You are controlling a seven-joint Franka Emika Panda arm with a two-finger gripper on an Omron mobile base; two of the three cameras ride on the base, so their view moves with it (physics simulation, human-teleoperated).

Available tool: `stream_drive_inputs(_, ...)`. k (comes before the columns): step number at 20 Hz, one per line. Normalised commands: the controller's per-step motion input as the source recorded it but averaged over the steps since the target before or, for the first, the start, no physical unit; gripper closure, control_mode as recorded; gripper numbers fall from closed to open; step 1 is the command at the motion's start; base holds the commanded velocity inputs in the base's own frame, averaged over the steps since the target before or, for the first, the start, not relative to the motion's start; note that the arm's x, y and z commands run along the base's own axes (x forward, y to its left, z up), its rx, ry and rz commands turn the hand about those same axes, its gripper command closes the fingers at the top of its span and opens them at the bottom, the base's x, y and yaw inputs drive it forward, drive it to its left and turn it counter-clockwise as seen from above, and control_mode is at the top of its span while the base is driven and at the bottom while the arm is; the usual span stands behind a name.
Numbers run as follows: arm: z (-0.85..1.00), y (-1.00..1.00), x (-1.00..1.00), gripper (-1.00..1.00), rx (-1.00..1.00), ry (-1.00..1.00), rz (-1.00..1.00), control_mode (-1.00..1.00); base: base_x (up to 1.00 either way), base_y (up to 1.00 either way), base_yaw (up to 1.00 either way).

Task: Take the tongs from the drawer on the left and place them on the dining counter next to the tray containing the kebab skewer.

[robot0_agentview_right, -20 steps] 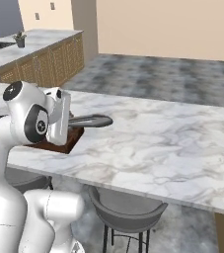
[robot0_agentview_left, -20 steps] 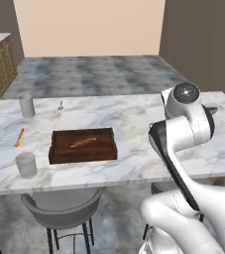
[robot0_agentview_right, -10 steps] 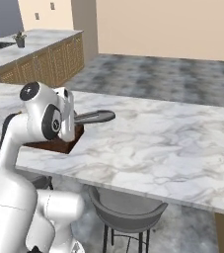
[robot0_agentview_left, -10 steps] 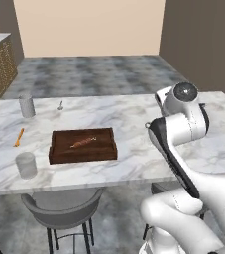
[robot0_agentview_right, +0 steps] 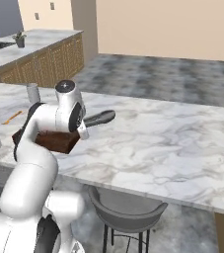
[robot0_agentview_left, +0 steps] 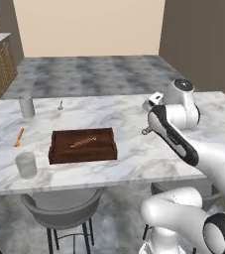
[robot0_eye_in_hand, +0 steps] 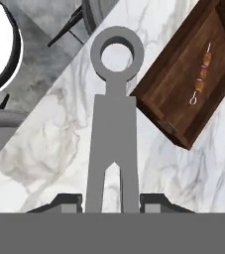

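One risk stands out: my gripper (robot0_eye_in_hand: 111, 201) is clamped on the tongs (robot0_eye_in_hand: 113, 124) above the dining counter (robot0_agentview_left: 134, 161), just beside the tray (robot0_agentview_left: 83, 145), and letting go from this height could bounce them onto its rim.

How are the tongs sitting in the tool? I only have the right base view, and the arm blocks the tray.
Observer: In the hand view the tool is shut on the tongs, with the ring end pointing away from it.
Operator: Is the kebab skewer in the tray?
Observer: Yes, the kebab skewer lies inside the tray, near its middle.
Operator: Where are the tongs relative to it?
Observer: The hand view shows them hanging over the dining counter, beside a tray corner.
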Motion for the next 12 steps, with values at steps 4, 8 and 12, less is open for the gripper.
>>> stream_drive_inputs(4,-0.39,0.18,0.79,1.0,-0.04,0.39,0.23,-1.0,0.0,0.0,0.0)
stream_drive_inputs(8,-0.44,0.23,0.72,1.0,-0.14,0.31,0.18,-1.0,0.0,0.0,0.0)
stream_drive_inputs(12,-0.35,0.16,0.64,1.0,-0.16,0.21,0.22,-1.0,0.0,0.0,0.0)
